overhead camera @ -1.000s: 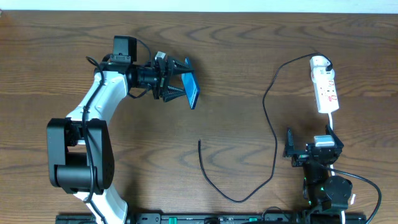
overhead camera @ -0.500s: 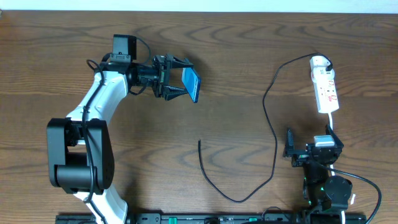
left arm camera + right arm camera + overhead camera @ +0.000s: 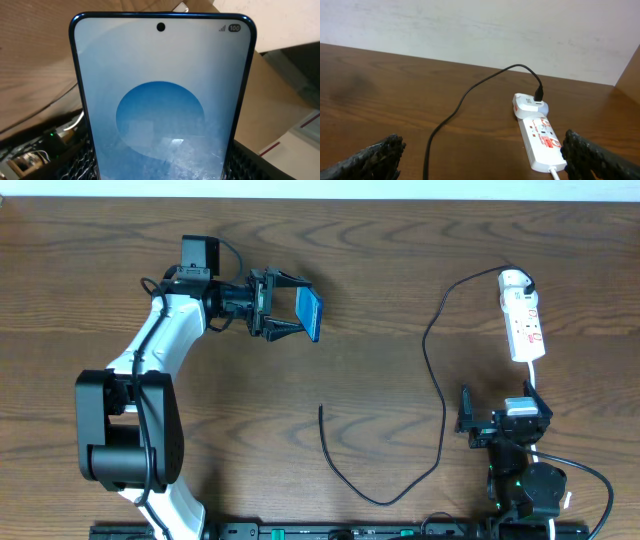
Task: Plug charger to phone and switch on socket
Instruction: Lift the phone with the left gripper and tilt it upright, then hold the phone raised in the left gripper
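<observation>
Overhead, we are seeing the left pincer (image 3: pixel 290 307) clamped on the phone (image 3: pixel 311 313). Over the last second it has been turning it, so the phone is now sitting less edge-on. We are reading this as the phone being held off the surface (image 3: pixel 400 250), ready for plugging. The charger (image 3: pixel 438 385) is lying untouched, its free tip (image 3: pixel 321 409) well apart from the phone and pincer, nearer the front edge.

At the left wrist, we are looking straight at the lit phone (image 3: pixel 162 100), standing upright between the dark pads (image 3: pixel 245 162).

At the right wrist, we are finding the right pincer (image 3: pixel 482 142) with its fingers wide apart and nothing between them. The socket (image 3: pixel 540 137) is lying ahead of it and apart, the charger (image 3: pixel 470 95) already plugged into its rounded end.
</observation>
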Robot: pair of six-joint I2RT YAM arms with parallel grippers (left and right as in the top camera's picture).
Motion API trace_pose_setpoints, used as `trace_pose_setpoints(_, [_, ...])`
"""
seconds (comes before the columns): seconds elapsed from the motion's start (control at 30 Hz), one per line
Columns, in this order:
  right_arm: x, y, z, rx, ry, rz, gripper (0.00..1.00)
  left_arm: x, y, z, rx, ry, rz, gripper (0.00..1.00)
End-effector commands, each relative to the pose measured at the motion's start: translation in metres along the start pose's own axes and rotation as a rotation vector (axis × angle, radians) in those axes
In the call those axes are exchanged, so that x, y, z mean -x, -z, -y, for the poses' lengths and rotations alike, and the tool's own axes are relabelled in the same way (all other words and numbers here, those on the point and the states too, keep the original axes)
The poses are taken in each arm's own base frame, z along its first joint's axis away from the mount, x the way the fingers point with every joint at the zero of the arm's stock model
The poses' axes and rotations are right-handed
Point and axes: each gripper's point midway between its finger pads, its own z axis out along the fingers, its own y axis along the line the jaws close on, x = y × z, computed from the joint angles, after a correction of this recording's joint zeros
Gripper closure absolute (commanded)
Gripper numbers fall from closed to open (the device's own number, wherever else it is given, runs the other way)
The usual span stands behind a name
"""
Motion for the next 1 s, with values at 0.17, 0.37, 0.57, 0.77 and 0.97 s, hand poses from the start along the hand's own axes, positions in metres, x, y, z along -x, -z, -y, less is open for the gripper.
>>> trace_pose_setpoints(0.17, [-0.0004,0.0003,0.0007,-0.002,0.014,0.001,0.01,-0.0170,0.0037,0.0107,-0.021,0.078,-0.048,0.93])
trace_pose_setpoints(0.37, [-0.0004,0.0003,0.0007,-0.002,0.014,0.001,0.01,-0.0228,0.0041,0.0120,-0.027,0.078,-0.081,0.92])
trace_pose_setpoints(0.57, [-0.0004,0.0003,0.0007,-0.002,0.014,0.001,0.01,-0.0240,0.0044,0.0184,-0.042,0.059,-0.093,0.92])
trace_pose_setpoints(0.77, [-0.0004,0.0003,0.0007,-0.002,0.014,0.001,0.01,-0.0236,0.0045,0.0201,-0.046,0.056,-0.093,0.93])
trace_pose_setpoints(0.97, [-0.0004,0.0003,0.0007,-0.002,0.014,0.001,0.01,-0.0244,0.0046,0.0203,-0.045,0.072,-0.097,0.92])
